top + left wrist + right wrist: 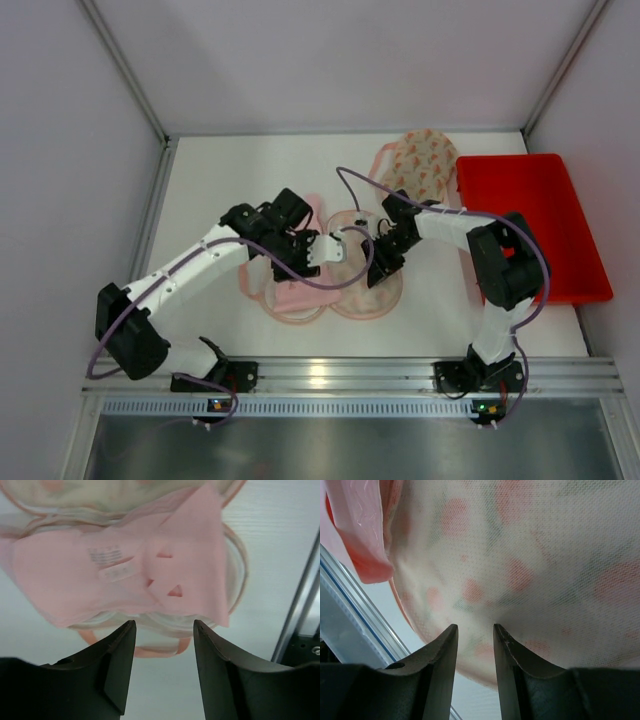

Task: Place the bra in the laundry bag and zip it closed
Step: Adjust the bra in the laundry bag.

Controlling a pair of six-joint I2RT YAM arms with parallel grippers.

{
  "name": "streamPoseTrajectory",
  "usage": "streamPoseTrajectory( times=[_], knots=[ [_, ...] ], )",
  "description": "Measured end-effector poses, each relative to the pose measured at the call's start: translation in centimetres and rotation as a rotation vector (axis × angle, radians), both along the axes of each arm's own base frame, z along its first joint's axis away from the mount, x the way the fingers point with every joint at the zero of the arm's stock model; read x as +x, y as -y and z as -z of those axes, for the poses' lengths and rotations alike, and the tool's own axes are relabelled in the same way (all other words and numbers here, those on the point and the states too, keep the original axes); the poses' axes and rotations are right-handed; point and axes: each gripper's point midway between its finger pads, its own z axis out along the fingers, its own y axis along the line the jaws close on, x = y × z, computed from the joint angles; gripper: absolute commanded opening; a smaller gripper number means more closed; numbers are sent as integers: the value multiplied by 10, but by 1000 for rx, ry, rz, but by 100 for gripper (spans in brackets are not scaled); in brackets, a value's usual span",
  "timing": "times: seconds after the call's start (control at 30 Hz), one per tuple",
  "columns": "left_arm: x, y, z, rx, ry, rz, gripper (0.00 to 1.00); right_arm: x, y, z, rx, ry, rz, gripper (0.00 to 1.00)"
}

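Top external view: a soft pink fabric bra (292,296) lies near the middle of the white table (220,180), a little toward its near edge. It rests on the left part of a round, translucent mesh laundry bag with pink trim and a red-spotted print (372,296), which lies spread open beside it and is not zipped. The left gripper (322,250) hovers over the bra's left edge. The right gripper (380,262) sits on the bag's right part.

Left wrist view: the left gripper (164,625) is released, its dark fingers (117,655) spread with nothing between them. The bra (75,585) fills the space beyond, with the bag's trim (155,652) showing beneath it. Two small white labels (112,562) are sewn to the bra, but their print is too blurred to read.

Right wrist view: the right gripper (475,627) has its jaws close together against the bag's mesh (545,570). I cannot tell whether any cloth is pinched.

At the table's right edge stands a red plastic bin (582,292). A second patterned mesh piece (420,165) lies near the far edge, just left of the bin.
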Motion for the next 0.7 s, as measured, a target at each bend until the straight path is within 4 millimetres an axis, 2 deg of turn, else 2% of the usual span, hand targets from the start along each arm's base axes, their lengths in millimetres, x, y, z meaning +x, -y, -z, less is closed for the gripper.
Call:
streamPoseTrajectory(
  times=[0.1, 0.23, 0.37, 0.7],
  knots=[
    [-36, 2, 27, 44, -74, 50, 54, -1, 1, 0, -2, -5, 1, 36],
    [-67, -22, 69, 163, -176, 44, 55, -1, 1, 0, -3, -5, 1, 36],
    [-72, -33, 81, 206, -188, 28, 55, -3, 2, 1, -5, -8, 0, 36],
    [-68, -38, 107, 259, -189, 15, 52, -3, 3, 2, -9, -2, -9, 35]
  ],
)
